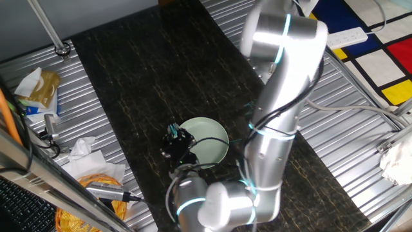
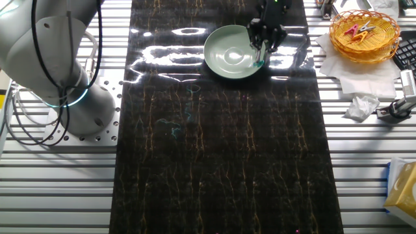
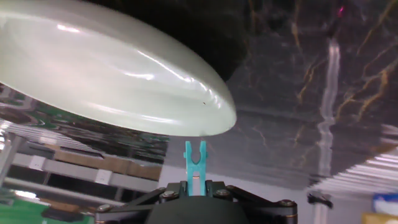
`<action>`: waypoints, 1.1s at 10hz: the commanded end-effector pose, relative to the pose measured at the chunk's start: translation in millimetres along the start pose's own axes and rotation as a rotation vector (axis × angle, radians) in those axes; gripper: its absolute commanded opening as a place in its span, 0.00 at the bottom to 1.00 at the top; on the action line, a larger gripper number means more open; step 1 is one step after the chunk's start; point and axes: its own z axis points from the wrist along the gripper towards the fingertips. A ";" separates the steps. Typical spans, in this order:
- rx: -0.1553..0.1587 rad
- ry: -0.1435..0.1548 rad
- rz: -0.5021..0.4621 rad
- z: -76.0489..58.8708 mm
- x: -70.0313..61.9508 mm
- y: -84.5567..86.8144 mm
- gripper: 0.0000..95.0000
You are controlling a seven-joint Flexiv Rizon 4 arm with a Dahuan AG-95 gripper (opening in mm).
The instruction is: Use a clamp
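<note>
The teal clamp (image 3: pixel 195 163) sticks out from between my black fingers, its two prongs pointing at the rim of the pale green plate (image 3: pixel 124 81). A small gap shows between the prong tips and the rim. My gripper (image 3: pixel 195 186) is shut on the clamp. In one fixed view the gripper (image 1: pixel 178 143) hangs at the plate's (image 1: pixel 209 143) left edge. In the other fixed view the gripper (image 2: pixel 265 40) is at the right rim of the plate (image 2: pixel 231 55), with the clamp (image 2: pixel 260 62) just below the fingers.
The plate sits on a dark marbled mat (image 2: pixel 221 143) over a ribbed metal table. A wicker basket (image 2: pixel 364 32) with coloured clips, crumpled tissues (image 2: pixel 361 107) and a tool (image 2: pixel 396 107) lie to the right. The arm's base (image 2: pixel 58 71) stands at left.
</note>
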 end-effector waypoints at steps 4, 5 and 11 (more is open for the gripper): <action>0.186 0.020 0.085 -3.5 -4.5 16.8 0.00; 0.206 0.014 0.102 -5.2 -3.8 17.9 0.00; 0.424 0.012 0.187 -22.2 -6.4 28.1 0.00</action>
